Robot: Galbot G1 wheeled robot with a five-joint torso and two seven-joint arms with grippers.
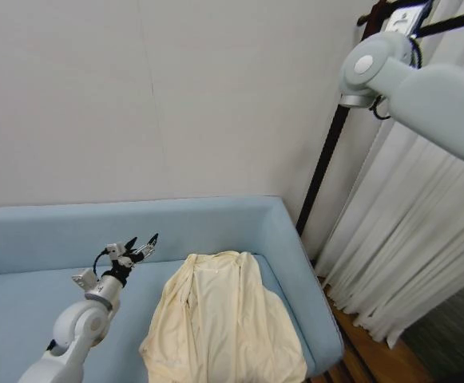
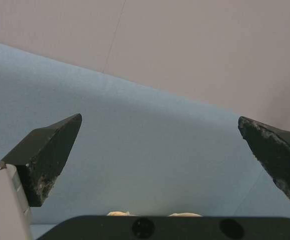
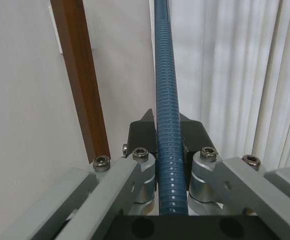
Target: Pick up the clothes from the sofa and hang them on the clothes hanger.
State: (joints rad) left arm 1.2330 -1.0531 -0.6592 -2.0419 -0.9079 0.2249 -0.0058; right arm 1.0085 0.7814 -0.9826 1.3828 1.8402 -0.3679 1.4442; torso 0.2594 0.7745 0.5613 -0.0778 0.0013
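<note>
Shirt [image 1: 220, 319], likely soft and limp, on sofa [image 1: 24, 231], right end, best pinched at far collar [image 1: 216, 259]; left gripper [image 1: 142, 246] just left, fingers wide; right gripper [image 3: 168, 135] raised, clamped on blue rod [image 3: 164, 75].

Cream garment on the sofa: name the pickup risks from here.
The open left tool hovers beside the crumpled cream fabric garment, off its edge; closing there might pinch only the light-blue sofa cushion or one loose layer. The right tool grips a blue ribbed rod by the brown wooden stand, so it likely cannot help.
</note>
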